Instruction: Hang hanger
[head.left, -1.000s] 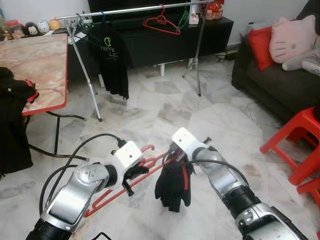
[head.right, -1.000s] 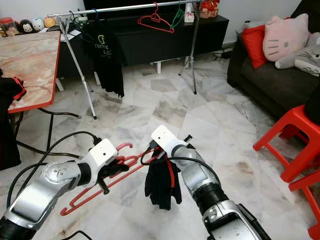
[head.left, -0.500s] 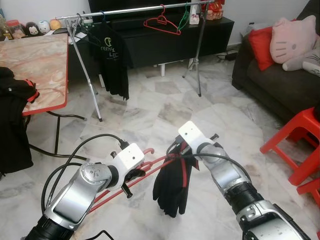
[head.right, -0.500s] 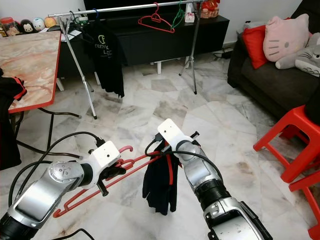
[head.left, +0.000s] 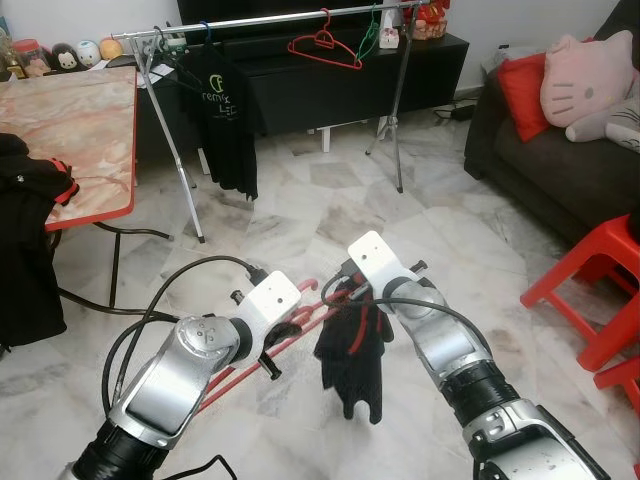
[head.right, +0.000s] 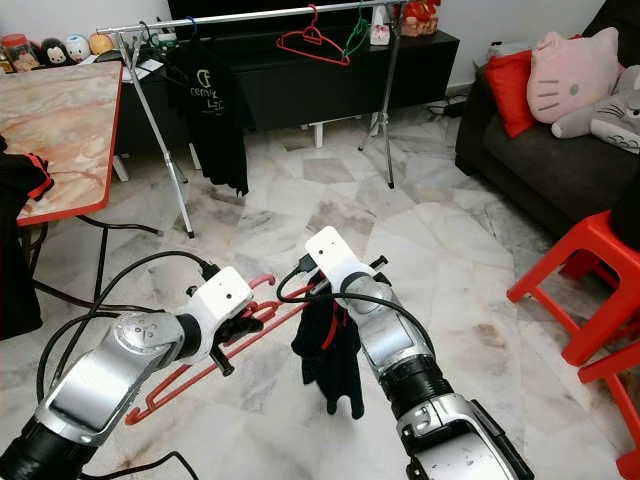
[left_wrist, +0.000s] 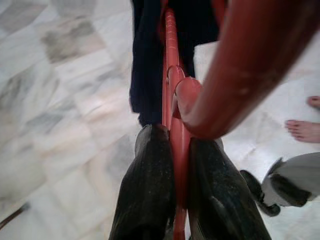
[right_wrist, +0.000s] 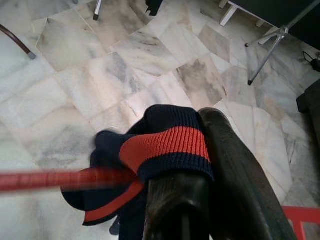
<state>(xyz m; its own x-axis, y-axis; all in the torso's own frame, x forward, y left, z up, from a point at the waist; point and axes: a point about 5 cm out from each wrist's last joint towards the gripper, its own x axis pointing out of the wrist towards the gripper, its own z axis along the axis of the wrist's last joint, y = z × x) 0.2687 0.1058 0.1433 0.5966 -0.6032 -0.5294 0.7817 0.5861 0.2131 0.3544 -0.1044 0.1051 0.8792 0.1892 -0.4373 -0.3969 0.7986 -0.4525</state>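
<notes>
A red plastic hanger (head.left: 303, 320) slants low over the marble floor, its hook (head.right: 262, 282) pointing up. My left gripper (head.left: 277, 343) is shut on the hanger's bar near the hook; the two black fingers (left_wrist: 150, 175) pinch the bar. At the hanger's right end, my right gripper (head.left: 357, 303) is shut on a dark garment (head.left: 350, 365) with a red stripe (right_wrist: 165, 145). The cloth wraps one finger (right_wrist: 240, 170) and dangles below the hanger. The clothes rail (head.left: 270, 18) stands far ahead.
On the rail hang a black T-shirt (head.left: 225, 120) and a red hanger (head.left: 325, 45). A red-edged table (head.left: 70, 130) with dark clothes stands at the left. A dark sofa (head.left: 560, 170) and red stools (head.left: 600, 280) are at the right. A person's bare foot (left_wrist: 305, 130) rests on the floor.
My left gripper has barely moved with the hanger. The right gripper has risen slightly, and the garment hangs more bunched under it.
</notes>
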